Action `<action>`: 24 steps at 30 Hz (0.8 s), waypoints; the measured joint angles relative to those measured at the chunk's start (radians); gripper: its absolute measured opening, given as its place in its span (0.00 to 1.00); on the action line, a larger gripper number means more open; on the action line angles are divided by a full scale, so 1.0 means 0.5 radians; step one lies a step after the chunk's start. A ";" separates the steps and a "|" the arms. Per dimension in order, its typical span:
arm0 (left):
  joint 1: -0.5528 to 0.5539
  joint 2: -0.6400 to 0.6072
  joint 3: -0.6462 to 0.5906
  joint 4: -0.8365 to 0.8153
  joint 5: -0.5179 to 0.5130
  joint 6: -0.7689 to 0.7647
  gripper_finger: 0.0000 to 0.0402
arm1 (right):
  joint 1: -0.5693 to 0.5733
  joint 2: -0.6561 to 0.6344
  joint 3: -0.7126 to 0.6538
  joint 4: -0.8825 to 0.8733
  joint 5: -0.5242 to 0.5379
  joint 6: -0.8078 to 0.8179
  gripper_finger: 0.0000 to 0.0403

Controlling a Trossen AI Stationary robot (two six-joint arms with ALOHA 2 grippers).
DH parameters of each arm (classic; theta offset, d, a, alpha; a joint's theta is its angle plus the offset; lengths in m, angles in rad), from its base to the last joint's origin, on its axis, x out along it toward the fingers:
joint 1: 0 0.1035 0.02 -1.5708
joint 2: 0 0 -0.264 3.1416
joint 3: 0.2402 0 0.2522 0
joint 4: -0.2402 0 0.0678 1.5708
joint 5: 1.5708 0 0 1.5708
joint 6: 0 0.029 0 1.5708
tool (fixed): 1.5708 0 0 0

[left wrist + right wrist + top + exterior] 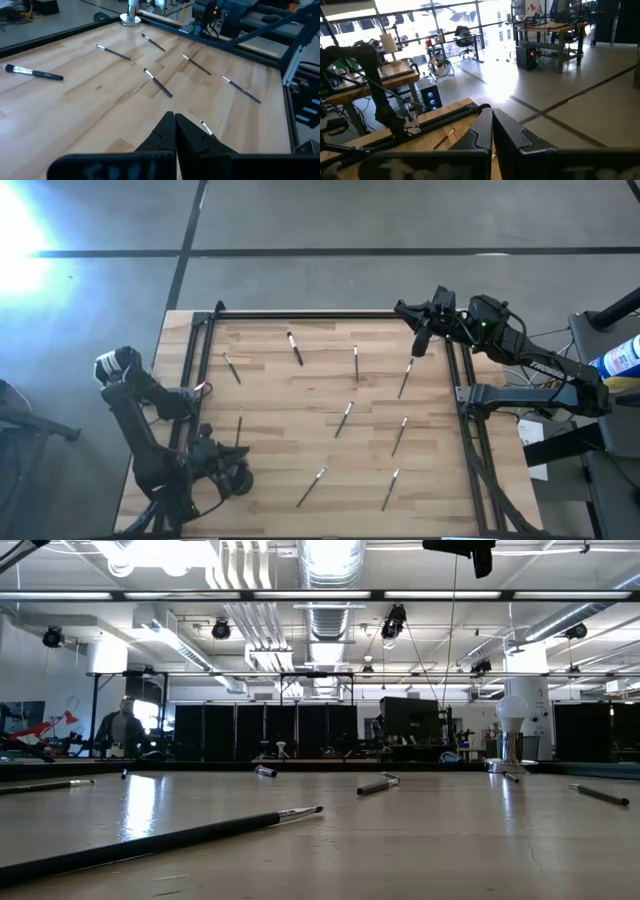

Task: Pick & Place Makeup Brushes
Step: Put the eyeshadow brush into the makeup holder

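Several thin makeup brushes lie flat and scattered on the wooden table (300, 450), among them one (295, 348) near the far edge and one (405, 380) near the right rail. The left wrist view shows several more, one with a dark fluffy head (32, 72). My left gripper (238, 477) (175, 120) is shut and raised at the near left corner, pointing across the table. My right gripper (418, 348) (492, 114) (470, 550) is shut and raised above the far right corner, with nothing between its fingers.
A white ball on a clear stand (512, 725) (131, 12) stands near the far right corner, below my right gripper. Black rails (300, 315) frame the table's far, left and right sides. A long brush (160, 840) lies close to the low camera.
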 joint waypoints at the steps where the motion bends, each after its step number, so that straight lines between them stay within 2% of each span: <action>1: 0.000 0.000 -0.020 0.038 0.003 0.019 0.00 | 0.000 0.000 0.000 0.000 0.000 0.009 0.02; 7: -0.011 0.001 -0.056 0.231 0.020 0.208 0.00 | 0.004 0.000 0.000 -0.002 0.000 0.045 0.02; 13: -0.013 0.001 0.020 0.231 0.150 0.230 0.00 | 0.003 0.000 0.000 -0.002 0.000 0.044 0.02; 20: -0.013 -0.005 0.111 0.231 0.184 0.255 0.00 | 0.002 0.005 0.000 -0.008 0.000 0.028 0.02; 24: -0.013 -0.008 0.122 0.230 0.316 0.243 0.00 | 0.002 0.005 0.000 -0.008 0.000 0.028 0.02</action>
